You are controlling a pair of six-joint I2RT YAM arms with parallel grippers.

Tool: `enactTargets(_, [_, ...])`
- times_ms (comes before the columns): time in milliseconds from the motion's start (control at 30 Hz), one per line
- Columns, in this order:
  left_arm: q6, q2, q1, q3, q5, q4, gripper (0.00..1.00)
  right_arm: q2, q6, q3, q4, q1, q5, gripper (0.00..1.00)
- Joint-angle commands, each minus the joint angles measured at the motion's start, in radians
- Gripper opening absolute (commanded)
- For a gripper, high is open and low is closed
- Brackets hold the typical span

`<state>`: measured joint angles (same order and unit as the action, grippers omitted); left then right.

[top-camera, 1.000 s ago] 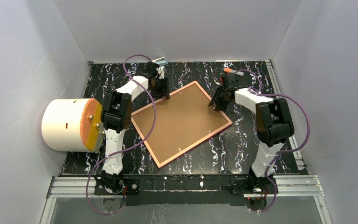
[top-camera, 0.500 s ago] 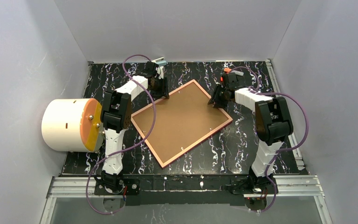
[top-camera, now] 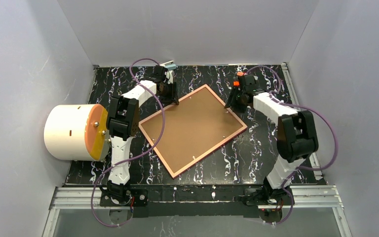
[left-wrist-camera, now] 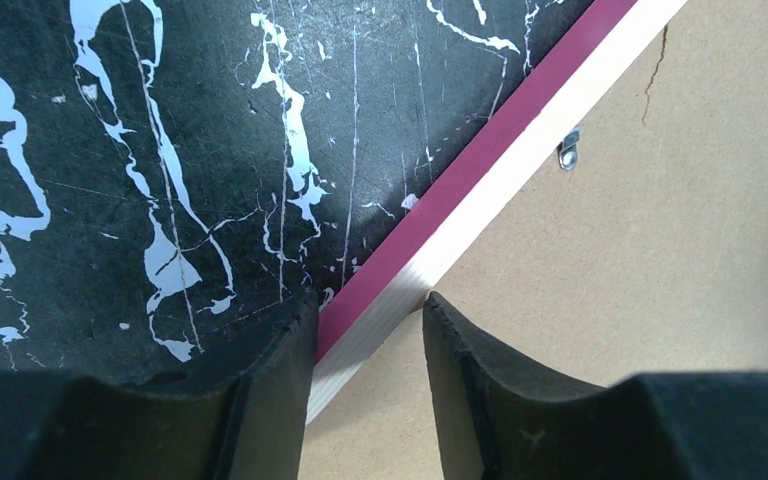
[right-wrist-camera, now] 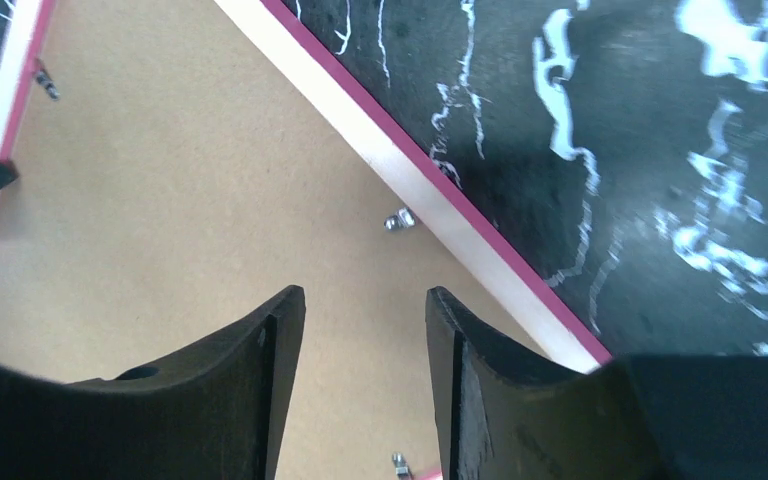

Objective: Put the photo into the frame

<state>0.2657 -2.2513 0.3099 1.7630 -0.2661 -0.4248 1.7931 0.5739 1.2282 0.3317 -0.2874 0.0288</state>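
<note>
Well, your black marbled counter carries the thin rectangular frame back up at its middle, a pale rail edged pink around matte brown board; your left claw straddles that rail, grip unclear; your right claw hangs spread over the board

A white, orange-faced drum lies sideways at the left edge of the marbled table.

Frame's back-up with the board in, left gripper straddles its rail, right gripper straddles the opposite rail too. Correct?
Not the right one. In the right wrist view both fingers of the right gripper hang over the backing board, inside the rail of the frame. Rest holds: the left gripper straddles the rail.
</note>
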Motion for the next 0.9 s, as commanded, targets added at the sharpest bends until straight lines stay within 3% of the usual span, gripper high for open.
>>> enactTargets(0, [0.021, 0.031, 0.011, -0.059, -0.058, -0.041, 0.39, -0.159, 0.049, -0.026, 0.137, 0.008, -0.154, 0.59])
enactTargets(100, [0.032, 0.052, 0.01, -0.098, -0.058, -0.034, 0.37, -0.22, 0.094, -0.058, 0.215, 0.011, -0.191, 0.65])
enactTargets(267, [0.058, 0.073, 0.011, -0.139, -0.06, -0.031, 0.34, -0.264, 0.131, -0.137, 0.307, 0.012, -0.125, 0.7])
enactTargets(467, [0.075, 0.108, 0.013, -0.179, -0.062, -0.031, 0.32, -0.296, 0.144, -0.267, 0.258, 0.016, -0.004, 0.8])
enactTargets(867, [0.082, 0.214, 0.012, -0.304, -0.042, -0.043, 0.31, -0.178, 0.117, -0.297, 0.093, 0.081, 0.167, 0.64])
